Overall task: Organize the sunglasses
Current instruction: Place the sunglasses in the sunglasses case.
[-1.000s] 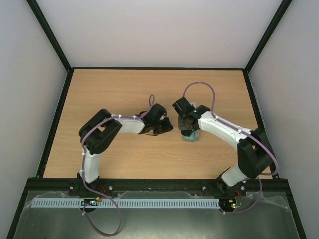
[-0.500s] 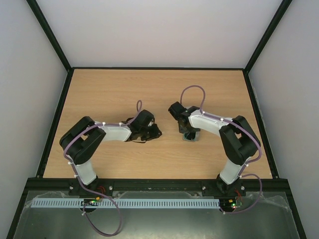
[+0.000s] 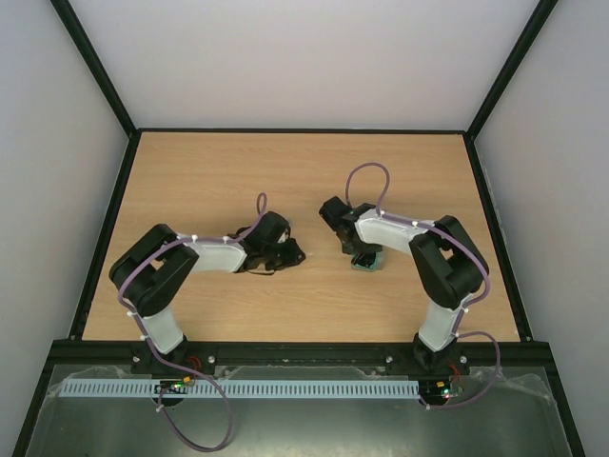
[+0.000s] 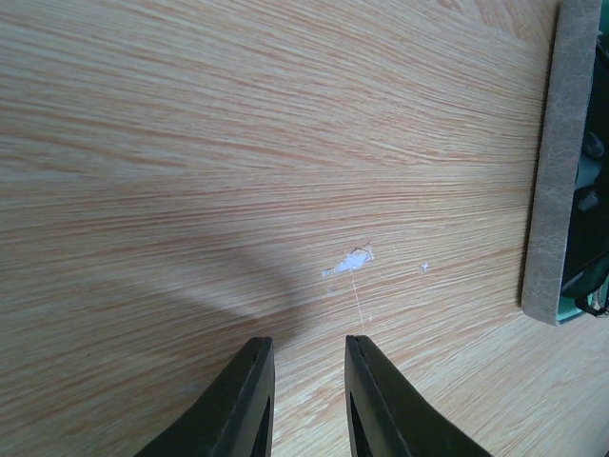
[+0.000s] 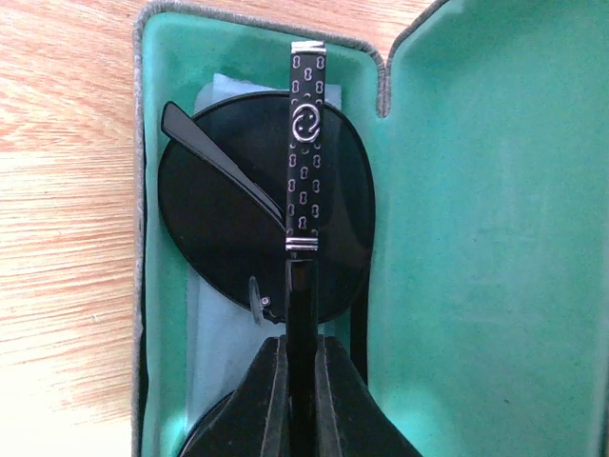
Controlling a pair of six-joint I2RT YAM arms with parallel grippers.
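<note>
The sunglasses (image 5: 228, 228), with dark round lenses and a patterned black temple arm (image 5: 304, 143), lie in the bottom half of the open grey case (image 5: 476, 238) with its green lining, on top of a light blue cloth (image 5: 211, 333). My right gripper (image 5: 302, 343) is shut on the temple arm, which stands up across the lens. In the top view the right gripper (image 3: 354, 249) is over the case (image 3: 369, 262). My left gripper (image 4: 309, 345) is open and empty, low over bare wood; in the top view it (image 3: 293, 254) sits left of the case.
The case's grey edge (image 4: 542, 171) shows at the right of the left wrist view. A small white scuff (image 4: 350, 259) marks the wooden table (image 3: 219, 181). Black frame rails border the table.
My left gripper has drawn back to the left, away from the case. My right arm has folded in, with its gripper staying over the case.
</note>
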